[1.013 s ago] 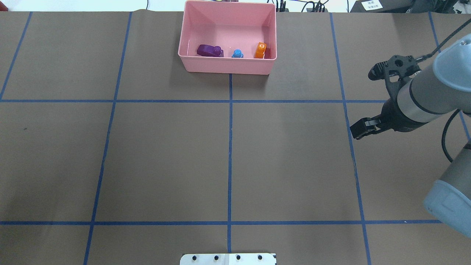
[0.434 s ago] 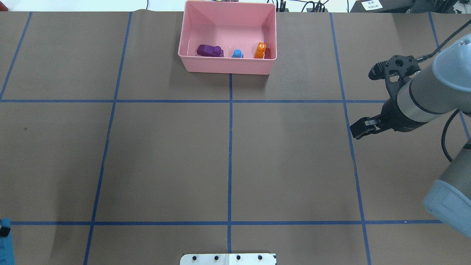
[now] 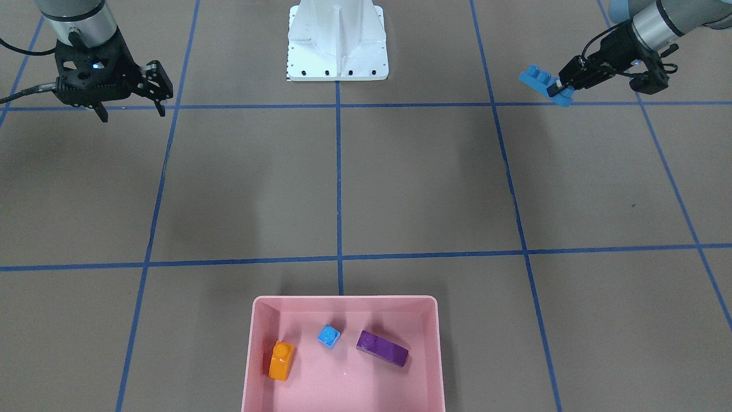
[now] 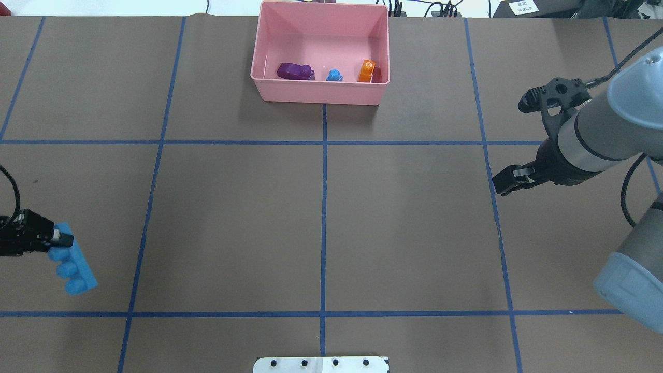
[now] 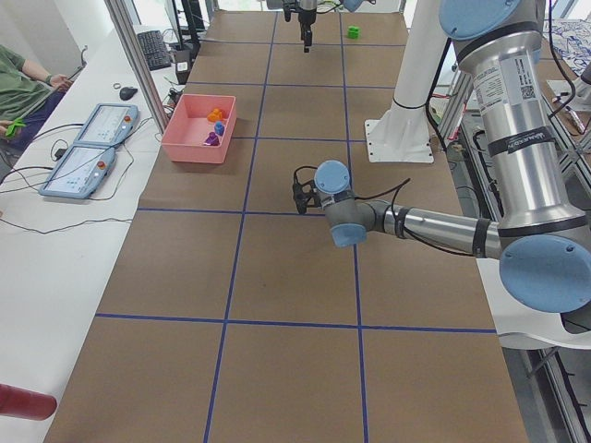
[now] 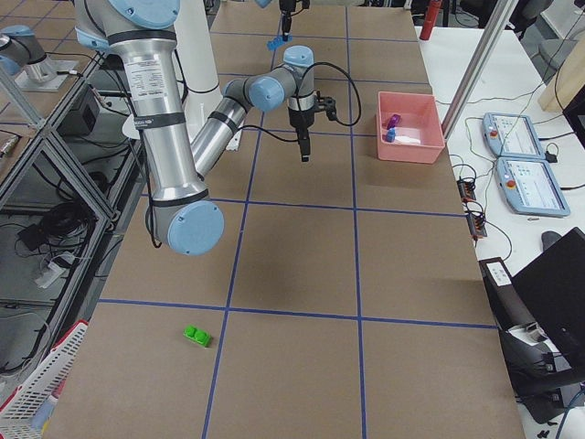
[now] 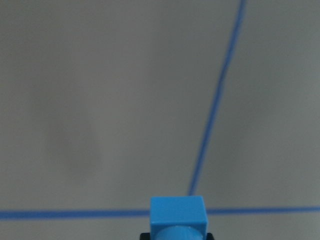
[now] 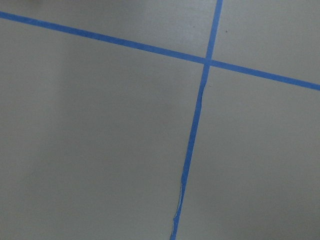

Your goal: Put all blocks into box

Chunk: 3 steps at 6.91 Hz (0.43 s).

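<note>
The left gripper (image 4: 61, 239) pinches one end of the long blue block (image 4: 73, 267) above the table's left side, well apart from the box (image 4: 318, 96) at the far middle edge. The purple (image 4: 294, 71), small blue (image 4: 334, 75) and orange (image 4: 366, 71) blocks lie in the box, while the green block (image 6: 196, 336) lies on the table at its right end. The right gripper (image 3: 132, 111) hangs at the right with jaws wide, holding nothing.

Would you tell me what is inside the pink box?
A purple block, a small blue block and an orange block. Nothing else shows; only the box floor beneath them is covered.
</note>
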Each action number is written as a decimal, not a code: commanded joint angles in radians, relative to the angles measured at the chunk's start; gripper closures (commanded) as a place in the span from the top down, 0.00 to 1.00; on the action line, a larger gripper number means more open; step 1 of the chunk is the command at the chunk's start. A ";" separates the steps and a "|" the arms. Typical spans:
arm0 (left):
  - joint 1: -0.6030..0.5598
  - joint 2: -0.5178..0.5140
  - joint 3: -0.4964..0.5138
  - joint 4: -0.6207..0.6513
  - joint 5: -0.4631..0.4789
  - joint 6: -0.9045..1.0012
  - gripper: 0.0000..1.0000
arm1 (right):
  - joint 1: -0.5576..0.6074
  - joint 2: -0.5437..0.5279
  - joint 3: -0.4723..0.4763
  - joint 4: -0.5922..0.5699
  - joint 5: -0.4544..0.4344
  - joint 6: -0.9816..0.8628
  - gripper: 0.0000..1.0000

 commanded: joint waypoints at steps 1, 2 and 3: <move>-0.075 -0.249 0.000 0.147 0.027 -0.168 0.00 | 0.006 0.000 -0.003 0.001 0.000 -0.003 1.00; -0.077 -0.384 0.003 0.246 0.131 -0.287 0.00 | 0.012 0.000 -0.003 0.001 0.002 -0.009 1.00; -0.075 -0.519 0.027 0.373 0.199 -0.340 0.00 | 0.013 0.001 -0.004 0.001 0.002 -0.009 1.00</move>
